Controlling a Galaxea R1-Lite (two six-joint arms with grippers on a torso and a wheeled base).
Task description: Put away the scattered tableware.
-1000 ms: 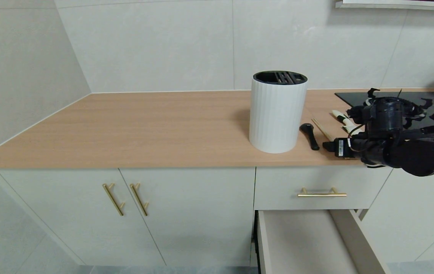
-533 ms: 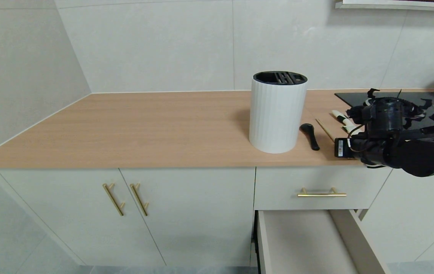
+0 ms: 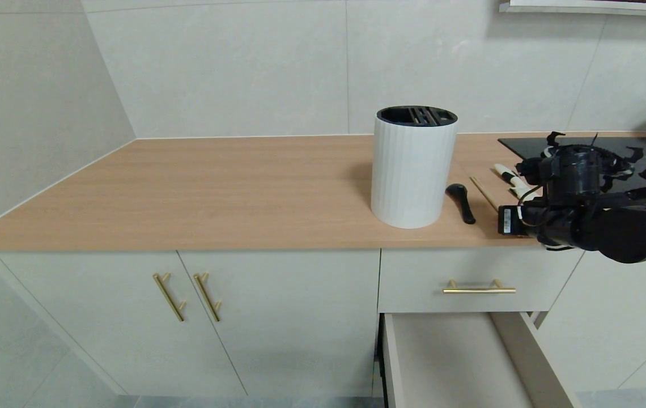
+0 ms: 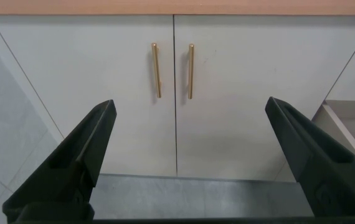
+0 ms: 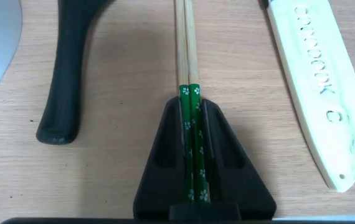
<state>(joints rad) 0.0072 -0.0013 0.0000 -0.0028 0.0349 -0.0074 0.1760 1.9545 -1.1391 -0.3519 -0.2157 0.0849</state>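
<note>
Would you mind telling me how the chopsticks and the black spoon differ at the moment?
The chopsticks are thin pale wood with green ends; the black spoon is broader and black all over. The chopsticks are clamped in the right gripper; the black spoon lies free on the counter. Both are long and point roughly the same way.

A pair of bamboo chopsticks (image 5: 187, 43) with green, paw-printed ends lies flat on the desk (image 3: 243, 192), side by side and touching, the green ends pinched in the right claw (image 5: 190, 124). Just beside them lies a black spoon (image 5: 71, 68), its bowl near the foot of the white ribbed utensil holder (image 3: 413, 170), which stands upright with a black slotted top. On the chopsticks' other side lies a cream-white sheath (image 5: 317, 87) with embossed lettering.
</note>
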